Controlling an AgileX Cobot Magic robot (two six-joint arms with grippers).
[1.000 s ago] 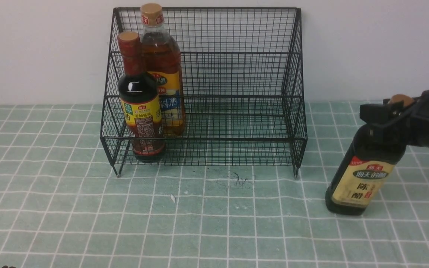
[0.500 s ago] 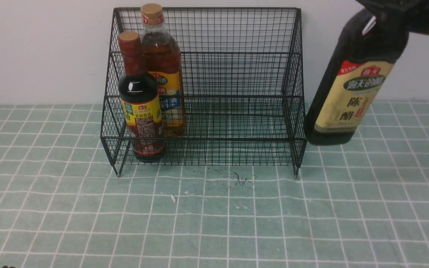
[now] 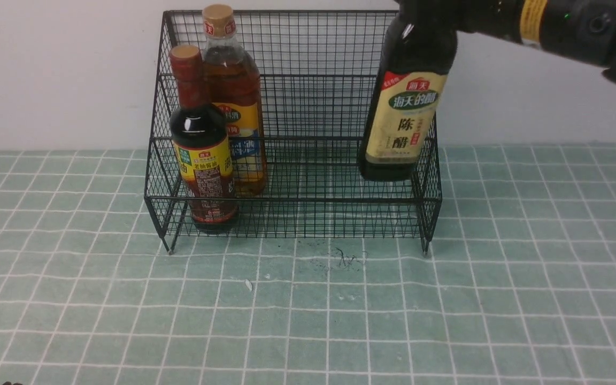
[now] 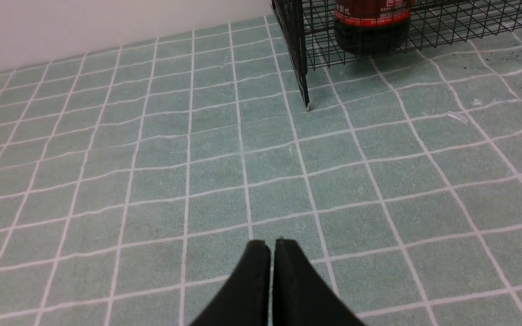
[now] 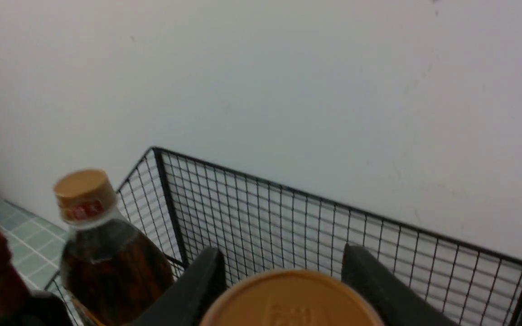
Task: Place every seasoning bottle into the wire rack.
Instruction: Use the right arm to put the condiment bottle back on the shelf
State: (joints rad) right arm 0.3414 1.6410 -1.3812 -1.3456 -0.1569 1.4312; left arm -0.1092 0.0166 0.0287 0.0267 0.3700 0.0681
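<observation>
Left gripper [image 4: 270, 246] parked low over the checked cloth [image 4: 107, 158], jaws pressed together, empty, out of the way. Wire rack [image 3: 313, 200] holds the red-neck bottle [image 3: 201, 160] front-left and the amber bottle [image 3: 236, 80] just behind it, so the right gripper [image 5: 283, 265] hangs the dark tan-capped bottle [image 3: 401, 117] upright above the free right side, off the mesh. Its jaws stand partway apart, clamped on that bottle's top by the cap; which tier lies beneath is hard to tell, probably the front.

Rack [image 3: 340, 107] left end: front bottle [image 3: 202, 160], rear bottle [image 3: 236, 80]; third bottle [image 3: 401, 123] aloft right end.
</observation>
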